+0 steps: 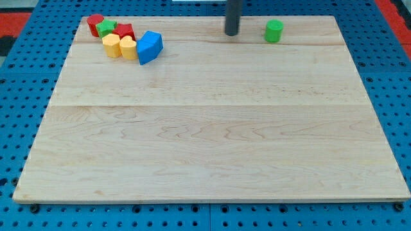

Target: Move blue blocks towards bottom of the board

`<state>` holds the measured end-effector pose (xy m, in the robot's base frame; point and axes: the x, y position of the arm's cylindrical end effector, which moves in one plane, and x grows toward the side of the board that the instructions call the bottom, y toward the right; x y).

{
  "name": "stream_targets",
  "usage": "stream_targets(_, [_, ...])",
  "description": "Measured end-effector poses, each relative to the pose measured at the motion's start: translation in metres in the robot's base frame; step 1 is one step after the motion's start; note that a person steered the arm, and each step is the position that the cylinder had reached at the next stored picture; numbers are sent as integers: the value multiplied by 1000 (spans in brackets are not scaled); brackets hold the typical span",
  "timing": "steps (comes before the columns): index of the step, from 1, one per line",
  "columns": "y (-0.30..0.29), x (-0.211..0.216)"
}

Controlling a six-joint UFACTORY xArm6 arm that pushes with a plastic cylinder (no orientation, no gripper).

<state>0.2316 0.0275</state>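
Observation:
A blue block [149,47], a chunky angular shape, sits near the top left of the wooden board [212,128]. It touches a yellow heart-shaped block [128,48] on its left. My tip [231,33] is at the top middle of the board, well to the right of the blue block and left of a green cylinder [274,31]. The tip touches no block.
Left of the blue block lies a cluster: a yellow hexagonal block, a red star-shaped block [124,31], a green block [106,27] and a red cylinder [95,24]. A blue pegboard [19,96] surrounds the board.

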Motion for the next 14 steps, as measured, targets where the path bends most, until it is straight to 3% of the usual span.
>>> stream_targets(3, [-101,-9])
stream_targets(6, [-125,36])
stream_targets(8, [-154,42])
stream_targets(12, [-181,178])
stream_targets(14, [-258,128])
